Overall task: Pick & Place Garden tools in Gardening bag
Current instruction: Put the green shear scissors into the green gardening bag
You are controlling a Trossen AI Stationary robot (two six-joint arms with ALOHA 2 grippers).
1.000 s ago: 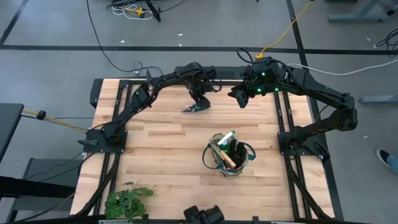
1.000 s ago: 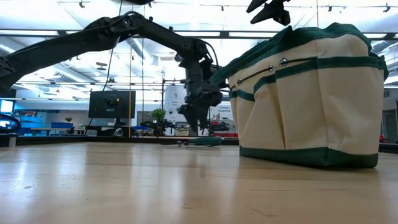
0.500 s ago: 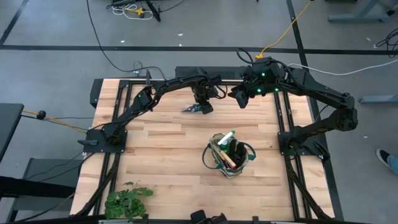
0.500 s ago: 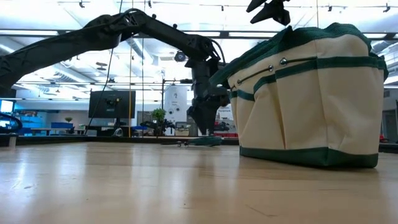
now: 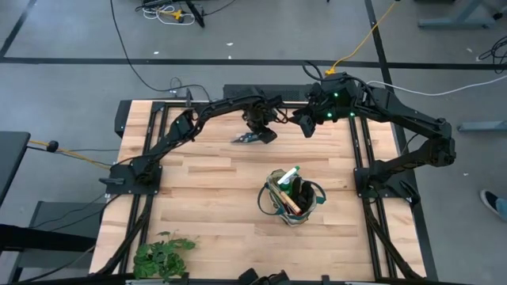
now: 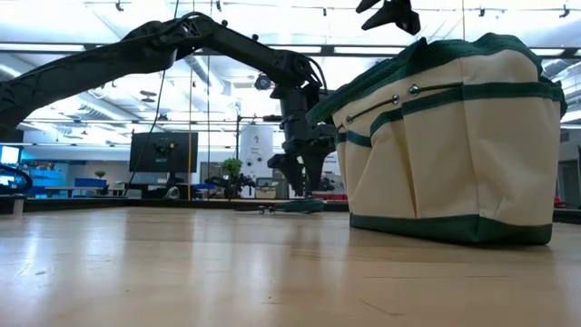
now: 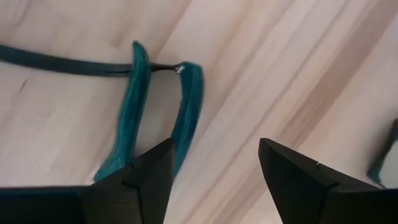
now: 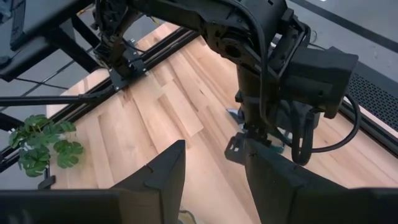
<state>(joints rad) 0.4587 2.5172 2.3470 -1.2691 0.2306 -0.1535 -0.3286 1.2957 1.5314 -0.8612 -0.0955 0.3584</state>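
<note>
Teal-handled pruning shears (image 7: 134,106) lie flat on the table near its far edge (image 5: 247,138) (image 6: 289,206). My left gripper (image 7: 214,158) hangs open just above them (image 5: 261,133) (image 6: 304,186), pointing steeply down. One fingertip is over a handle and the other over bare wood. The gardening bag (image 5: 293,198) (image 6: 454,136) stands on its bottom toward the near right, with several tools sticking out of its top. My right gripper (image 8: 214,168) is open and holds nothing. It hovers high by the far edge (image 5: 305,127) (image 6: 388,14).
A leafy green plant bunch (image 5: 162,255) (image 8: 40,146) lies at the table's near left corner. Bare wood stretches between the shears and the bag. My left arm (image 8: 267,93) stands close in front of my right gripper.
My left gripper has shifted a little toward the table's right edge, over the shears. It has rolled about its own axis, so both fingers now show spread apart in the low view. The shears have not moved.
</note>
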